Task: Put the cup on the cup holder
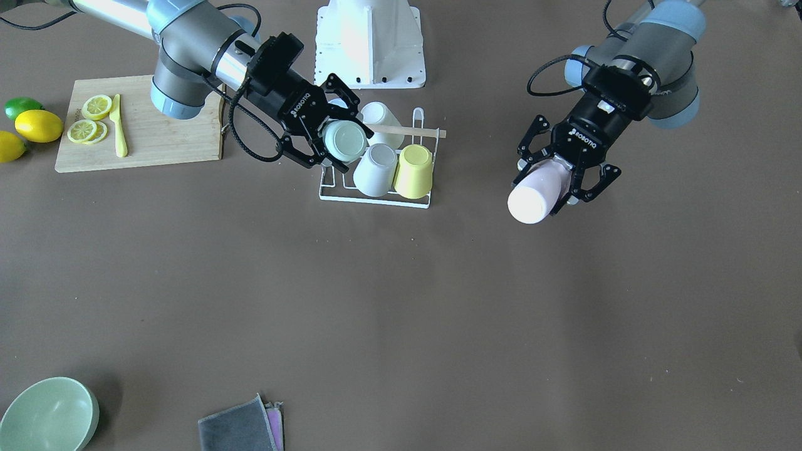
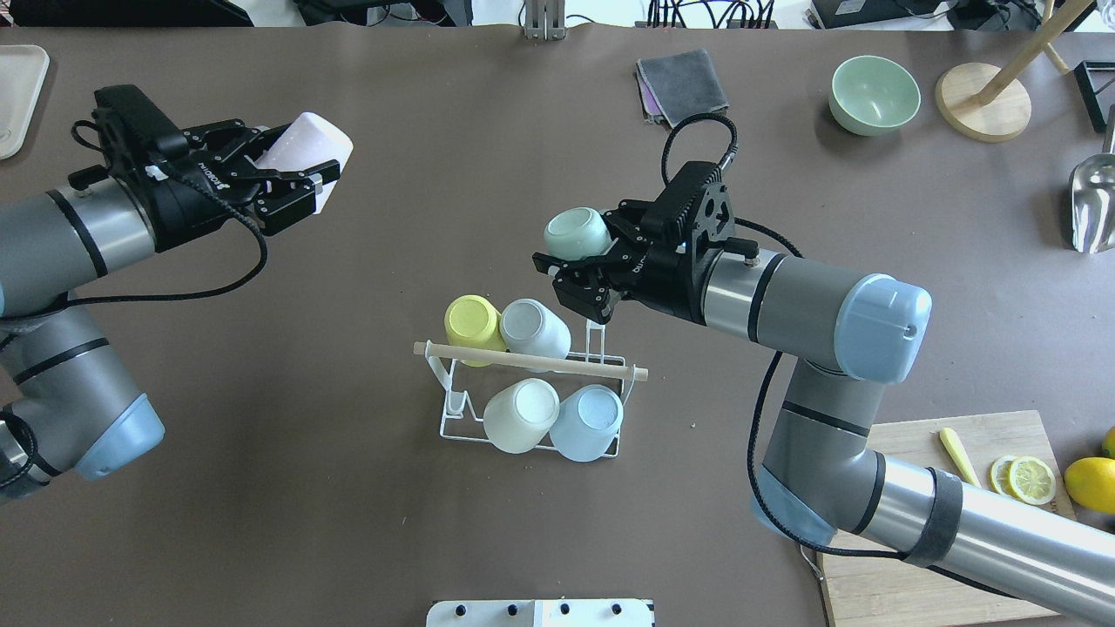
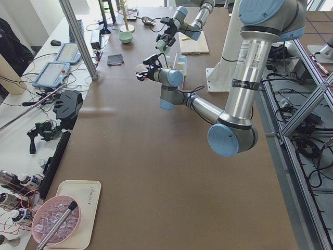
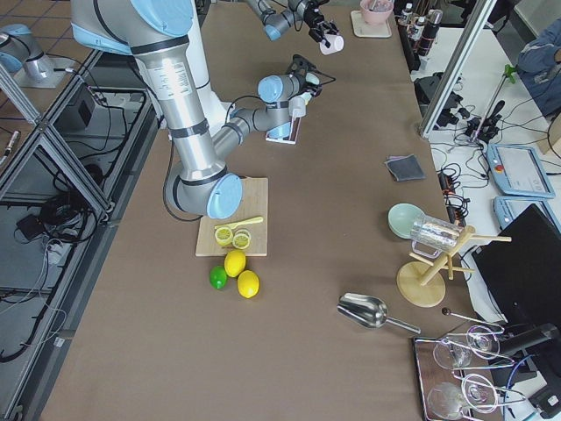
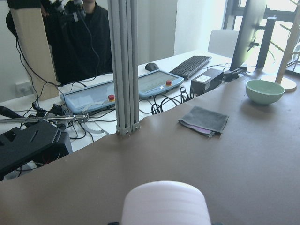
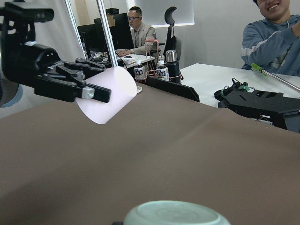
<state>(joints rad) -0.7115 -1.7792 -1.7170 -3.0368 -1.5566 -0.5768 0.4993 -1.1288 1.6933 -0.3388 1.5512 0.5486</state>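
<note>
The cup holder (image 1: pixel 376 198), a white wire rack with a wooden rod handle (image 2: pixel 531 360), stands mid-table. It carries a yellow cup (image 2: pixel 470 320), two white cups and a light blue cup (image 2: pixel 588 422). My right gripper (image 2: pixel 571 261) is shut on a pale green cup (image 2: pixel 577 233), held on its side just above the rack's end nearest the cutting board (image 1: pixel 343 141). My left gripper (image 2: pixel 300 170) is shut on a pink cup (image 2: pixel 318 139), held in the air well away from the rack (image 1: pixel 529 203). The pink cup also shows in the right wrist view (image 6: pixel 110 93).
A cutting board (image 1: pixel 156 138) with lemon slices and a yellow knife lies beside the right arm, with lemons (image 1: pixel 39 125) and a lime past it. A green bowl (image 2: pixel 874 94), a folded grey cloth (image 2: pixel 684 83) and a wooden stand (image 2: pixel 984 109) sit at the far edge.
</note>
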